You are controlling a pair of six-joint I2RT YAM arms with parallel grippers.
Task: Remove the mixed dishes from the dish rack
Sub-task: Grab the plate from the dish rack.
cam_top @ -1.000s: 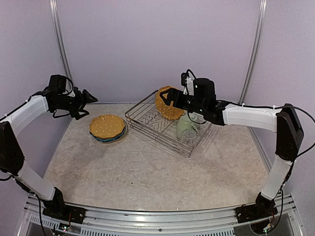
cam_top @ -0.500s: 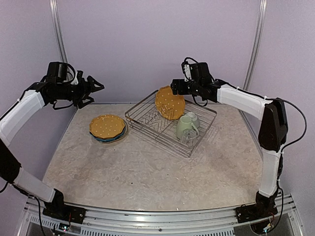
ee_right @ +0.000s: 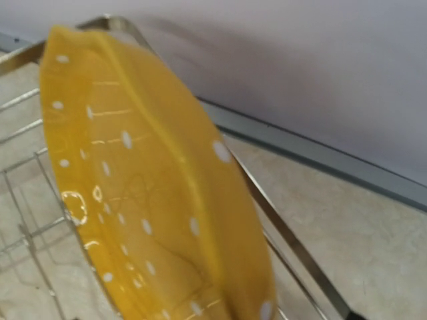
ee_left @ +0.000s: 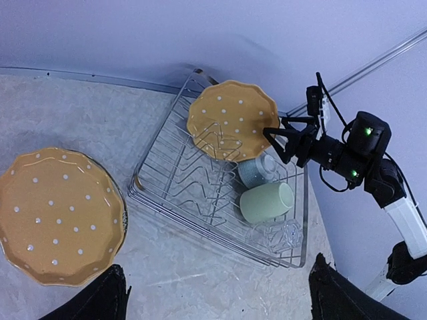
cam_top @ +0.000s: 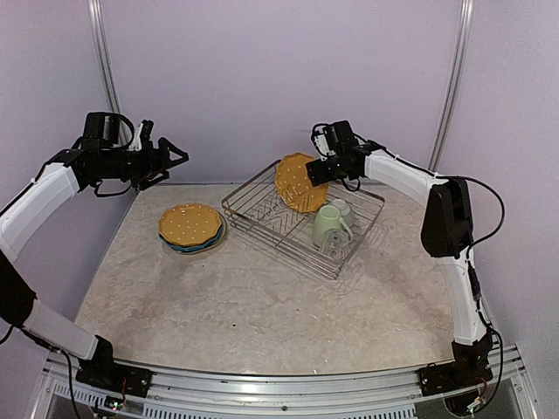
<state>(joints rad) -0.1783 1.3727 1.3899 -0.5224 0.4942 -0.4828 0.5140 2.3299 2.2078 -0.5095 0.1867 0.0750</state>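
Note:
The silver wire dish rack (cam_top: 262, 215) stands at the back middle of the table. An orange white-dotted scalloped plate (cam_top: 300, 182) stands on edge in it. Beside it lie a pale green mug (cam_top: 327, 225), a clear glass (cam_top: 337, 247) and a small light-blue cup (cam_top: 343, 208). My right gripper (cam_top: 313, 170) is at the standing plate's upper right edge. In the left wrist view its fingers look spread and hold nothing. The right wrist view is filled by the plate (ee_right: 153, 200). My left gripper (cam_top: 170, 157) is open and empty, high at the left. The cream plate is not visible.
A second orange plate (cam_top: 189, 223) lies on a blue plate (cam_top: 199, 248) on the table left of the rack; it also shows in the left wrist view (ee_left: 57, 217). A metal rail runs along the back wall behind the rack (ee_right: 320, 157).
My right arm has stretched out toward the back, and its gripper now sits at the plate's upper right edge. My left gripper has risen and swung right. The dishes have not moved.

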